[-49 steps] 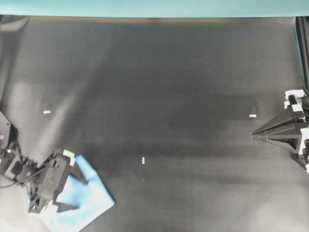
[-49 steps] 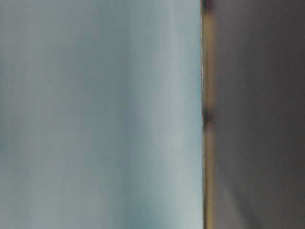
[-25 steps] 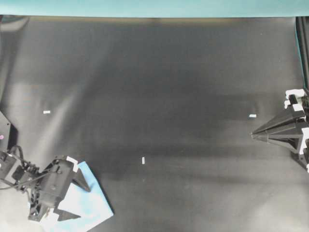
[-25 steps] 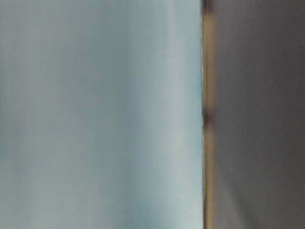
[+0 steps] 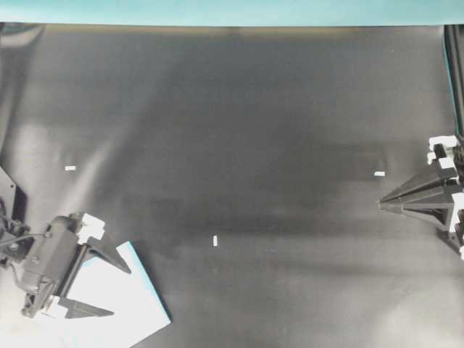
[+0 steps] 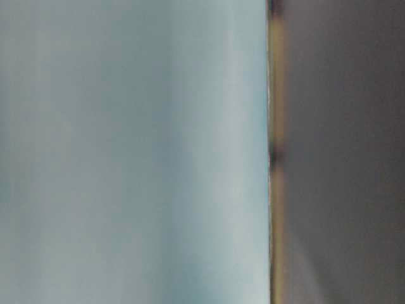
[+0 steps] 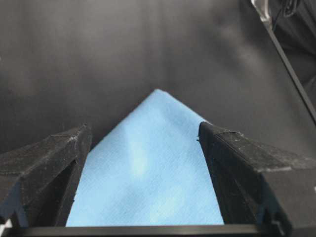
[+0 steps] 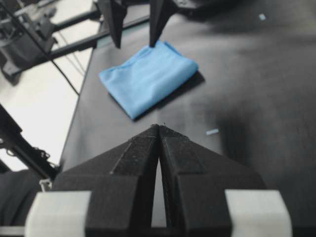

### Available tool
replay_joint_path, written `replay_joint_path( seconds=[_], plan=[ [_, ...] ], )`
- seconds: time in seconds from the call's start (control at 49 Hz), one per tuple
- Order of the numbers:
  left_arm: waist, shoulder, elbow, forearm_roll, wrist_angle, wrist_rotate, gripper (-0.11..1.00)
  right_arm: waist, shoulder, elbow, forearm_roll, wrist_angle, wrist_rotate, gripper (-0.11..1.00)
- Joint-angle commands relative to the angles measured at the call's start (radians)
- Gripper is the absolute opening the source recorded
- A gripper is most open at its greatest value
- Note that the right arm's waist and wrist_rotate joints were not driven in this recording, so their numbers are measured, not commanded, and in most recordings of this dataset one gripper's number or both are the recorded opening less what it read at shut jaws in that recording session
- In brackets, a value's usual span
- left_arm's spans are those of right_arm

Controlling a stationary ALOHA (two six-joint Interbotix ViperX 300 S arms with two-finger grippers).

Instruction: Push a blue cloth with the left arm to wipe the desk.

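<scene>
The blue cloth (image 5: 138, 301) lies folded at the desk's (image 5: 254, 130) near left corner, pale under glare. My left arm (image 5: 40, 261) reaches in from the left. Its gripper (image 5: 121, 291) is open wide, with both fingers over the cloth's left part. In the left wrist view the cloth (image 7: 148, 182) fills the gap between the fingers (image 7: 49, 168), one corner pointing ahead. I cannot tell whether the tips touch it. My right gripper (image 5: 380, 205) is shut and empty at the right edge. The right wrist view shows its closed tip (image 8: 158, 127), the cloth (image 8: 148, 76) and the left gripper (image 8: 134, 46) beyond.
Small white marks (image 5: 69, 168) (image 5: 215, 241) (image 5: 379, 174) dot the desk. A teal strip (image 5: 232, 11) runs along the far edge. A black frame post (image 5: 455, 72) stands at the far right. The table-level view is a blur.
My left gripper has risen. The cloth has shifted slightly toward the near edge. The right gripper has not moved.
</scene>
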Motion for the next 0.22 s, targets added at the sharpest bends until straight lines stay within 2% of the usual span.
replay_joint_path(
  seconds=[0.0,0.204],
  plan=[
    [0.003,-0.011,-0.006,0.002,-0.008,-0.003,0.85,0.0,-0.017,0.011,0.002,0.005,0.0,0.0],
    [-0.006,-0.021,0.009,0.003,-0.006,-0.014,0.85,0.0,-0.135,0.051,0.002,0.152,0.002,0.0]
  ],
)
